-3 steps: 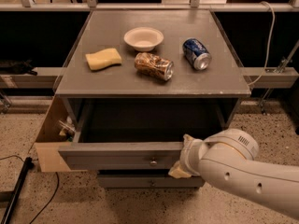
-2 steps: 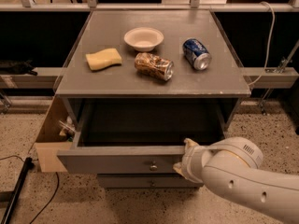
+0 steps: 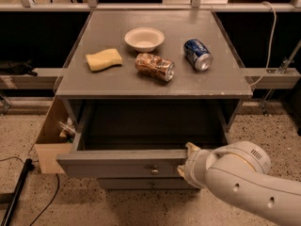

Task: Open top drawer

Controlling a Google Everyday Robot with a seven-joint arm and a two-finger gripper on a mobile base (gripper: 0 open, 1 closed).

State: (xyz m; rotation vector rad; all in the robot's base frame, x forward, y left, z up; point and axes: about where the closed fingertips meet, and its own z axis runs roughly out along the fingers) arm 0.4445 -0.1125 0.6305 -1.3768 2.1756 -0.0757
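Observation:
The top drawer (image 3: 120,164) of the grey cabinet stands pulled far out, its dark inside showing. Its small brass-coloured knob (image 3: 154,171) sits at the centre of the front panel. My gripper (image 3: 188,160) is at the right end of that front panel, at its top edge. The white arm (image 3: 244,180) reaches in from the lower right and covers only the panel's right end. A narrower drawer front (image 3: 141,184) shows just below, shut.
On the cabinet top (image 3: 221,81) lie a yellow sponge (image 3: 103,59), a white bowl (image 3: 144,38), a brown crushed can (image 3: 154,66) and a blue can (image 3: 197,54). An open cardboard box (image 3: 49,142) stands at the cabinet's left. A black pole (image 3: 16,192) and cable lie on the floor.
The drawer front has come a little further out toward the camera, and my arm and gripper have moved back with it.

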